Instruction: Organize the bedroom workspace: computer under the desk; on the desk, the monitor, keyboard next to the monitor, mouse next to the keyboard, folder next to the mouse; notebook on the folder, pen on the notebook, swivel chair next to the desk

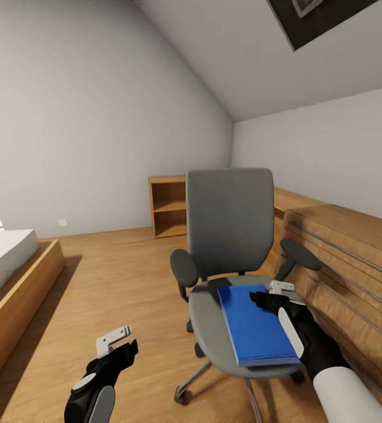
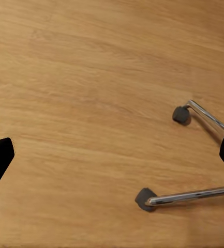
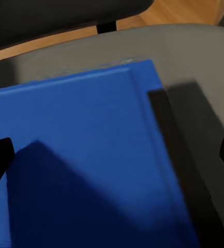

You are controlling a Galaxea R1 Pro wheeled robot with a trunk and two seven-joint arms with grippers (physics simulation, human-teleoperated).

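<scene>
Your right claw (image 1: 271, 292) is hovering wide over the folder (image 1: 255, 326).
The folder is lying directly beneath it on the swivel chair (image 1: 229, 235); your left claw (image 1: 119, 342) is hanging wide above bare floor (image 1: 120, 276).

Cut off and covered parts

The folder (image 3: 86, 160) runs past the picture's edge between the right gripper's (image 1: 271, 292) spread jaws; the swivel chair's (image 1: 229, 235) star base hides under its seat, and two legs leave the frame beside the left gripper's right jaw tip.

No text or label seems readable on anything here.
</scene>
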